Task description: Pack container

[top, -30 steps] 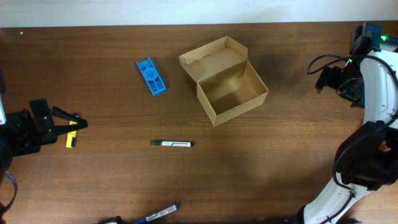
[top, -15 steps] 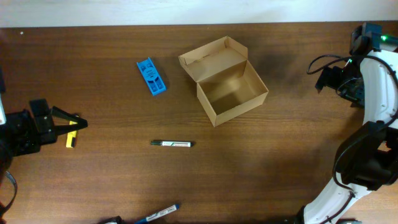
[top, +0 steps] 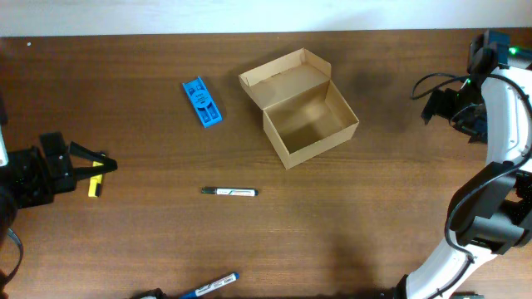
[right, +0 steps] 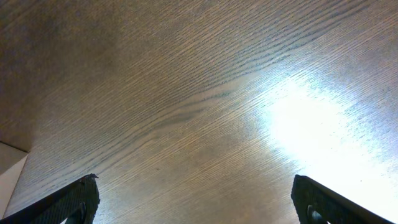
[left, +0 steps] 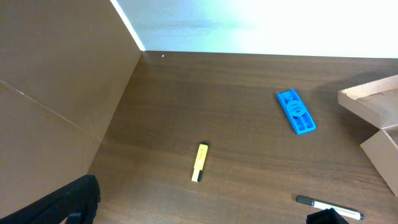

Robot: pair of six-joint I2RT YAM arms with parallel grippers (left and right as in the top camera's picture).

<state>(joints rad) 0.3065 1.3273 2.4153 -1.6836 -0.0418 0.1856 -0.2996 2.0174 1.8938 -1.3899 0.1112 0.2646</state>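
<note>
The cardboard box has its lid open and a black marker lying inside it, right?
Not quite. The cardboard box has its lid open, but the black marker lies outside it on the table; the overhead view shows the box empty.

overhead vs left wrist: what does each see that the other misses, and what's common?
Overhead only: the container's empty inside with its lid open, the blue pen at the picture's bottom edge, the right arm. Left wrist only: the brown side panel at the frame's left. Both: the yellow marker, the blue block, the black marker, and part of the container.
</note>
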